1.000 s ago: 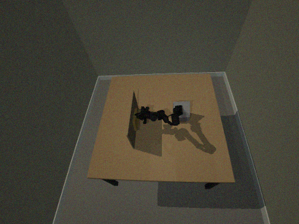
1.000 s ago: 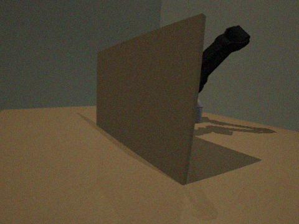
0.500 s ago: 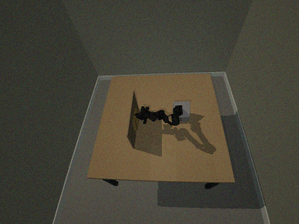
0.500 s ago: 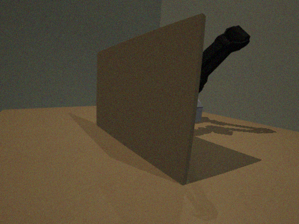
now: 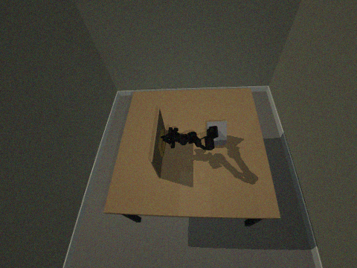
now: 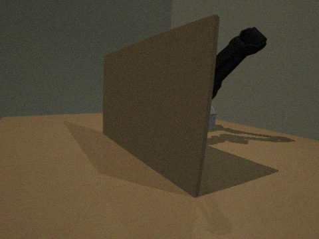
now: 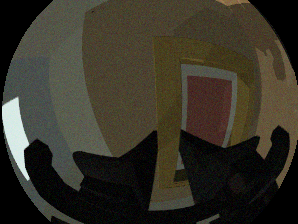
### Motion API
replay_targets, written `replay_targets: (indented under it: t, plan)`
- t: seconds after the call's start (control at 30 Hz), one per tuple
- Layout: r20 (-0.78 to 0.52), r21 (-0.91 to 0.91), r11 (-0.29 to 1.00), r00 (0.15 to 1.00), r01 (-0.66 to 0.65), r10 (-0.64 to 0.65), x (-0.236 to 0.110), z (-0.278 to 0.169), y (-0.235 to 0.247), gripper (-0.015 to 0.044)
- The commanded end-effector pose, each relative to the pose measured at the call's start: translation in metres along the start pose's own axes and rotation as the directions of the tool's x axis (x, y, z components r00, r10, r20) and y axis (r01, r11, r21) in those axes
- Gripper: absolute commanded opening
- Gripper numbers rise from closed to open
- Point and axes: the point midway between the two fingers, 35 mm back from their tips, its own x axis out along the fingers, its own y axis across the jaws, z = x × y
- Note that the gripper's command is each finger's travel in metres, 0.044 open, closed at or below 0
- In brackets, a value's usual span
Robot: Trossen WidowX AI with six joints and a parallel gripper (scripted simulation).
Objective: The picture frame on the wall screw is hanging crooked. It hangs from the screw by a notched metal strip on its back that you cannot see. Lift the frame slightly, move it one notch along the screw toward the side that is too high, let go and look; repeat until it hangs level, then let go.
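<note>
The picture frame (image 7: 168, 96) has a yellow border, a white mat and a red picture. It hangs on the small upright wall panel (image 5: 155, 143) (image 6: 156, 109) (image 7: 113, 76) on the table. In the wrist view its long sides run nearly straight up the image. My gripper (image 7: 166, 133) (image 5: 163, 138) is at the wall and shut on the frame's yellow border, one dark finger on each side of it. In the top view the frame (image 5: 162, 146) shows only as a thin yellowish strip. In the exterior view the panel hides the frame and gripper; only the arm (image 6: 237, 53) shows past its right edge.
The arm's grey base block (image 5: 220, 131) stands right of the panel on the wooden table (image 5: 193, 193) (image 6: 66, 199). The panel and arm cast dark shadows toward the front right. A grey floor strip (image 5: 93, 208) surrounds the table.
</note>
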Motion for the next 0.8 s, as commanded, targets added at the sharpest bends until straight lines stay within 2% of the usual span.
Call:
replay_targets:
  t: [0.0, 0.77]
  plan:
    - [-0.004, 0.0, 1.0, 1.0, -0.012, 0.012, 0.0, -0.002, 0.0033, 0.0]
    - [-0.004, 0.0, 1.0, 1.0, -0.012, 0.012, 0.0, -0.0044, 0.0053, 0.0]
